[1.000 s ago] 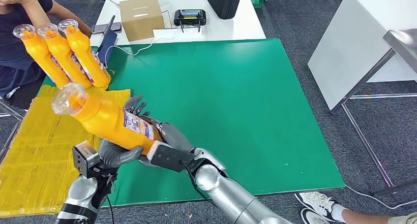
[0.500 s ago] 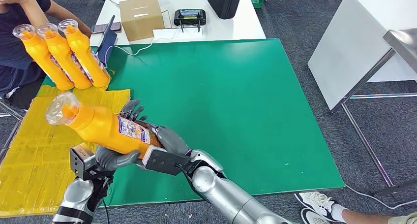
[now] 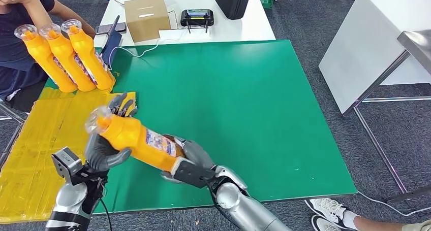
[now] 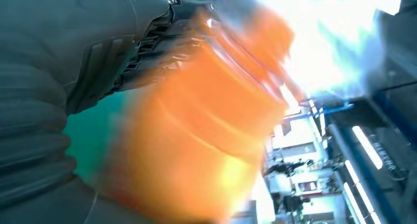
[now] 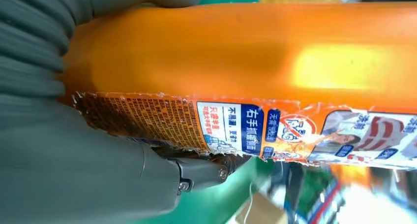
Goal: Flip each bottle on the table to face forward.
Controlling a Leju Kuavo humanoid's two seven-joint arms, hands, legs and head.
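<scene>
- Left hand [image 3: 104, 152]: fingers open beside the upper body of the orange bottle [image 3: 137, 139], just below its neck; the left wrist view shows the hand against the blurred orange body.
- Right hand [image 3: 189, 162]: closed around the base end of the same bottle, fingers lying over the torn label [image 5: 236, 128].
- Orange bottle: held in the air by the right hand, tilted, its clear cap [image 3: 97, 118] pointing up and away from the robot, above the near left edge of the green worktop [image 3: 254, 114].
- Handling, as a judgement: the body looks like stiff, glossy plastic, probably slippery and, if full, fairly heavy; a two-point hold at shoulder and base suits turning it. The loose label edge is a poor place to grip.
- Three bottles [image 3: 66, 53]: standing close together in a leaning row at the far left corner, caps up.
- Yellow mat [image 3: 30, 155]: lying beside the worktop's left edge, below the held bottle's cap end.
</scene>
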